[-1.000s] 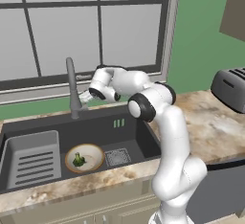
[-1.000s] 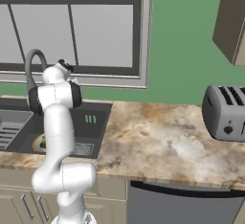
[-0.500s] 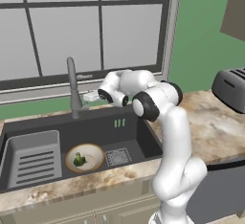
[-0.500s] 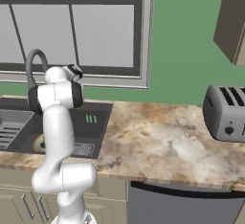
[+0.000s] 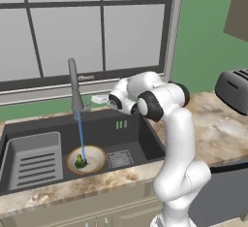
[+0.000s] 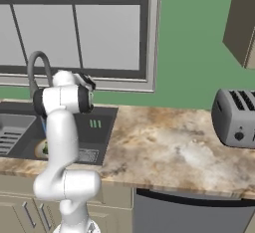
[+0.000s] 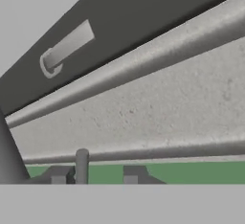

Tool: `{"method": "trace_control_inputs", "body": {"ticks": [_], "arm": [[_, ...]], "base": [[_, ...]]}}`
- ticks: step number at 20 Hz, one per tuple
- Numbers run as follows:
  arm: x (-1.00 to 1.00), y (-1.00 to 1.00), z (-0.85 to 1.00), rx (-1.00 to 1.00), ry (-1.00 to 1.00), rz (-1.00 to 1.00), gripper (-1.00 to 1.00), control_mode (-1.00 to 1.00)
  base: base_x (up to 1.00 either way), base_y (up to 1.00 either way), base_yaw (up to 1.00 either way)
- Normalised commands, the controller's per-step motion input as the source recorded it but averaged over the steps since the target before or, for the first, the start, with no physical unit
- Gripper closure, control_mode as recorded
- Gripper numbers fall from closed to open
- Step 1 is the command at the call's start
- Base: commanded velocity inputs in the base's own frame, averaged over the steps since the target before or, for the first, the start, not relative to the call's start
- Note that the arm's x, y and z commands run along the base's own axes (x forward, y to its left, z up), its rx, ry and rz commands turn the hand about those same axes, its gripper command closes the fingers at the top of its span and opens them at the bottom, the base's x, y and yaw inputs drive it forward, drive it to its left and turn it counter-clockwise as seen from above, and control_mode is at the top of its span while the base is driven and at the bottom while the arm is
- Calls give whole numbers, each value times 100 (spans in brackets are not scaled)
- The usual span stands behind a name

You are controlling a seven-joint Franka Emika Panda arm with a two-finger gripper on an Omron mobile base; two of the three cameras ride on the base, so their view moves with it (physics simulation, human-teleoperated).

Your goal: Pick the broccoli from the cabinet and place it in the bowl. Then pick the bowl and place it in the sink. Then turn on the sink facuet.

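Note:
Water runs in a thin blue stream from the sink faucet [image 5: 73, 80] into the bowl [image 5: 99, 156], which sits in the dark grey sink [image 5: 141, 135]. The broccoli [image 5: 79, 162] lies in the bowl under the stream. My gripper [image 5: 98, 98] hovers open just right of the faucet's base, by its small side lever [image 5: 87, 107]. In the hand view the fingertips [image 7: 59, 175] stand apart, with the lever's thin rod [image 7: 82, 164] rising between them and the faucet neck [image 7: 7, 157] at the left. The cabinet [image 6: 240, 20] hangs at the upper right.
A ribbed grey rack [image 5: 35, 160] fills the sink's left part and a square drain grate [image 5: 118, 158] lies right of the bowl. A toaster [image 6: 235, 118] stands on the marble counter [image 6: 169, 147] to the right. The window sill [image 5: 38, 92] runs close behind the faucet.
Water has started flowing from the faucet into the bowl. My gripper has shifted slightly right and down beside the faucet base, and the arm's elbow has swung right.

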Motion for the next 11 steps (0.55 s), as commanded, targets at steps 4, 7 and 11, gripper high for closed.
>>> {"method": "trace_control_inputs", "body": {"ticks": [4, 7, 11], "arm": [[3, -32, -30, 8, 4, -1, 100, -100], [0, -7, 0, 6, 4, 0, 100, -100], [0, 0, 0, 0, 0, 0, 100, -100]], "base": [[0, 0, 0], [0, 0, 0], [0, 0, 0]]}}
